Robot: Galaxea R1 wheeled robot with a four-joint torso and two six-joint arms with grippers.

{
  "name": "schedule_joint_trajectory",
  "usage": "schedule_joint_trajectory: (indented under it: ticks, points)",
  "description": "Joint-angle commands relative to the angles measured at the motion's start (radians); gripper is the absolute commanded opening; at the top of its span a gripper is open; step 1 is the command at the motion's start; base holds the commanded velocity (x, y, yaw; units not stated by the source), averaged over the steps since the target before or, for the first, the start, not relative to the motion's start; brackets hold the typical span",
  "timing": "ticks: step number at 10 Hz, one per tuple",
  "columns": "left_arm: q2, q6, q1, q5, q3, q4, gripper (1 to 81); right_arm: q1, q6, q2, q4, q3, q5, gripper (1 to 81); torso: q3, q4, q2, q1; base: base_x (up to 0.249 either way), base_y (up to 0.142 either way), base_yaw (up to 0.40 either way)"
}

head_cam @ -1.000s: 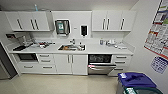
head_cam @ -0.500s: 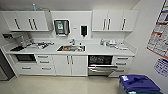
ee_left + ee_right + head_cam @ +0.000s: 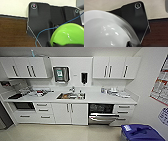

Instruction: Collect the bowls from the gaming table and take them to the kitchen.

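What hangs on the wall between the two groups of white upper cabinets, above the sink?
In the head view, a steel-framed dispenser with a green label and a small black dispenser hang between the white upper cabinets, above the inset steel sink.

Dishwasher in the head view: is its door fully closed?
No. The dishwasher door below the white countertop stands partly open, tilted outward, with the dark interior showing above it.

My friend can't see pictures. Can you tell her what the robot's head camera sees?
A white kitchen: a steel sink in a long countertop, cupboards above and below. A dishwasher hangs partly open, and a blue bin sits nearby.
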Motion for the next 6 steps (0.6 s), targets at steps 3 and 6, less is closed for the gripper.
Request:
schedule_joint_trajectory:
  ticks: [3,6]
  points:
    - [-0.006,0.004,-0.026,0.048,-0.002,-0.003,1.0,0.04,-0.002,-0.007,-0.009,0.007,-0.05,1.0,0.0,0.0,0.0,0.0,0.13,0.0,0.0]
    - [-0.006,0.004,-0.026,0.048,-0.002,-0.003,1.0,0.041,-0.002,-0.007,-0.009,0.007,-0.05,1.0,0.0,0.0,0.0,0.0,0.136,0.0,0.0]
